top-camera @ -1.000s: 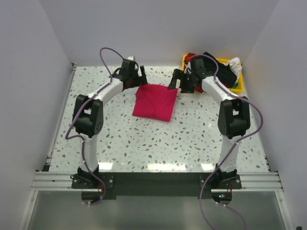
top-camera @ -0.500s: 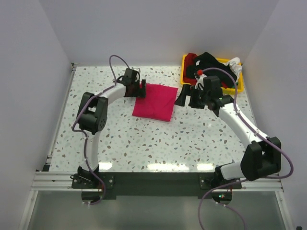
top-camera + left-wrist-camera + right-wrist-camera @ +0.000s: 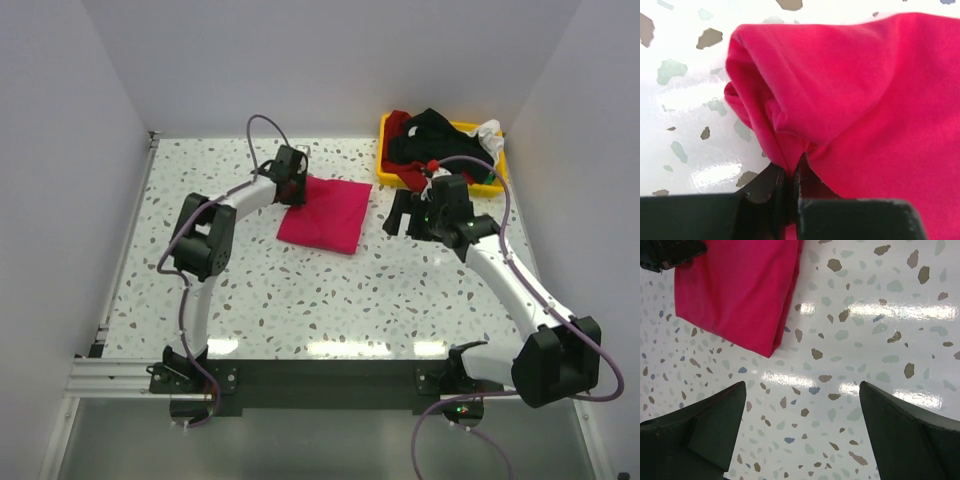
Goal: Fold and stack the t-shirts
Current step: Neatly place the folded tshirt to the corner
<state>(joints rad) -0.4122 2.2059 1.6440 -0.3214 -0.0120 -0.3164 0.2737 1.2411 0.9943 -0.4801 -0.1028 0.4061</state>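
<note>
Presently gripped: crimson-pink t-shirt, folded into a rough square, lying flat on the speckled table.
Left gripper: jaws pressed together on the shirt's far-left corner; the cloth bunches into a rolled fold just beyond the pinch.
Right gripper: jaws spread wide, holding nothing; it hovers off the shirt's right edge, apart from the cloth.
Shirt edges: the right edge shows stacked layers; the near-right corner comes to a point; the near edge lies skewed to the table's front.
Other t-shirts: black, dark red and white cloth heaped in the yellow bin, beyond and right of the folded shirt.
Open room: speckled tabletop shows on the shirt's left and near sides, and between its right edge and the right gripper.
</note>
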